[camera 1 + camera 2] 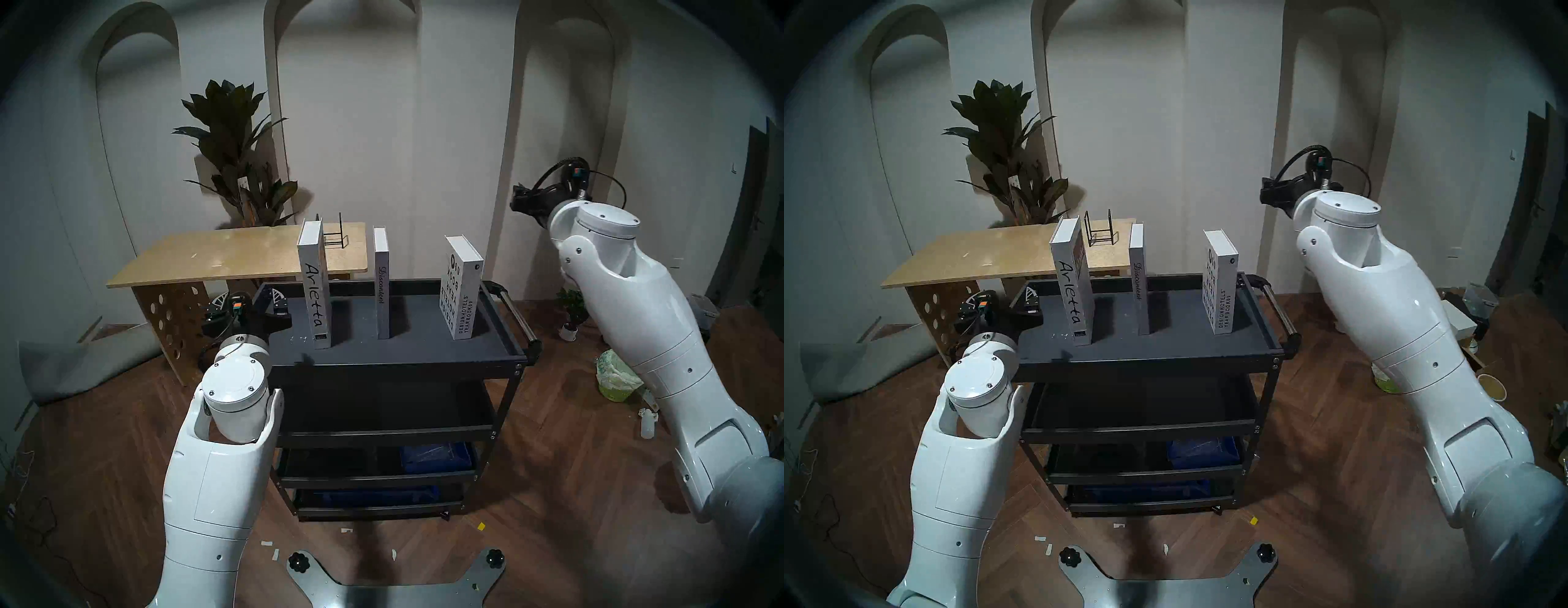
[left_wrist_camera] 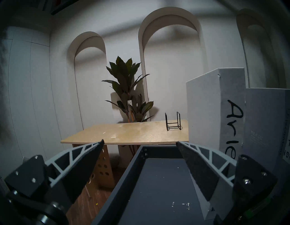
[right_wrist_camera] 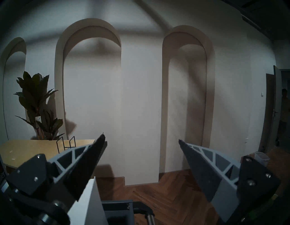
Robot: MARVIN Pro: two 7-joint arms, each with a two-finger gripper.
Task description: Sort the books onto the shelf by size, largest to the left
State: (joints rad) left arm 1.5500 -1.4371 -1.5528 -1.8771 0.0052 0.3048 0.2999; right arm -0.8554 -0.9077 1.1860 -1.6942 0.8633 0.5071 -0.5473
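Observation:
Three white books stand upright and apart on the dark grey top tray [image 1: 403,352] of the black cart. Tall "Arletta" [image 1: 316,293] is at the left, slim "Discontent" [image 1: 382,293] in the middle, and short thick "Designhotels Yearbook09" [image 1: 460,297] at the right. My left gripper [image 1: 271,303] is open and empty at the tray's left edge, just left of Arletta [image 2: 204,125]. My right gripper [image 1: 518,201] is open and empty, raised above and to the right of the cart. In its wrist view [image 3: 141,139] a white book top [image 3: 91,204] shows below.
A plywood table [image 1: 237,254] with a small black wire rack [image 1: 335,237] stands behind the cart, with a tall plant [image 1: 237,161] beyond. The cart's side handle [image 1: 515,314] is on the right. Lower tiers hold blue bins [image 1: 437,458]. A green bag [image 1: 615,378] lies on the floor.

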